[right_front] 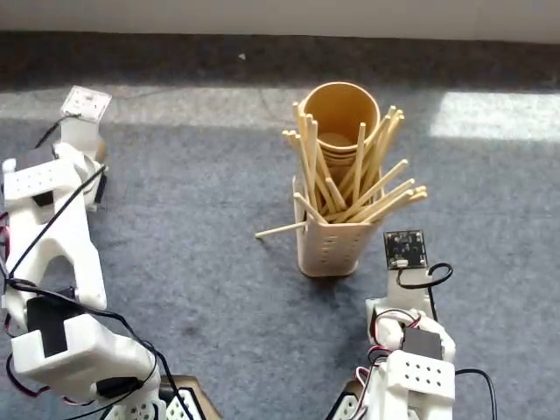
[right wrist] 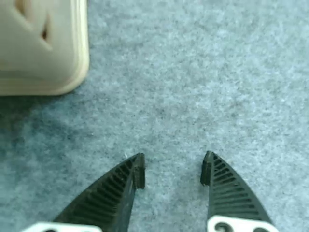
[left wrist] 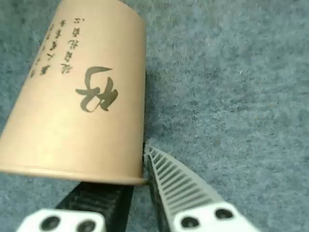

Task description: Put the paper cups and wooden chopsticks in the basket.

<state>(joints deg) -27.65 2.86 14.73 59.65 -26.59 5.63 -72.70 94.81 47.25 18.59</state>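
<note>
Tan printed paper cup (left wrist: 82, 96) is pinched at its rim by the left gripper (left wrist: 138, 186) over grey carpet (right_front: 219, 262), well apart from the cream perforated plastic basket (right_front: 328, 249) holding wooden chopsticks (right_front: 350, 188) and another cup — likely the carry step, next needs a lift and swing over the basket — right gripper (right wrist: 172, 169) spread open, empty.

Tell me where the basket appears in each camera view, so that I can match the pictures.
High view: the basket stands near the middle, holding chopsticks and paper cups, beside the right arm's wrist.
Left wrist view: this camera faces another paper cup against the carpet.
Right wrist view: the basket's rounded corner lies ahead of the open right gripper, apart from it.
Shared landmark: the grey carpet.
</note>
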